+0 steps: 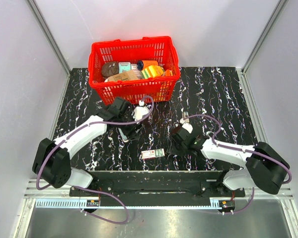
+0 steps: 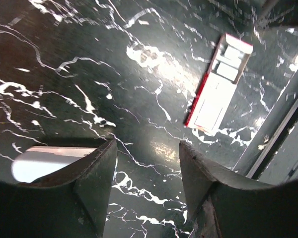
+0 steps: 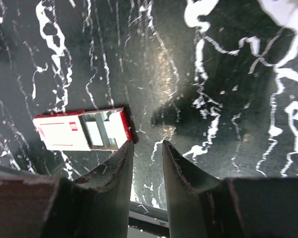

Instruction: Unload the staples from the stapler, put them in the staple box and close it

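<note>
Black marble bench [image 1: 223, 99]: basket [image 1: 129, 91] sits at the 12 o'clock edge, open room toward 3. Stapler [image 2: 44, 163] lies just outside the left fingers [image 2: 97, 183], at their 9 o'clock, spread wide; right fingers [image 3: 114, 178] barely apart, box [image 3: 79, 131] just beside them.

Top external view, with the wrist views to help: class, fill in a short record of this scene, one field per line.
table: black, white-veined
red basket: far side, centre, holding assorted packaged goods
small box: white and red, lying flat on the table between the two arms
left end effector: open, holding nothing
right end effector: narrowly open, holding nothing, near the small box
</note>
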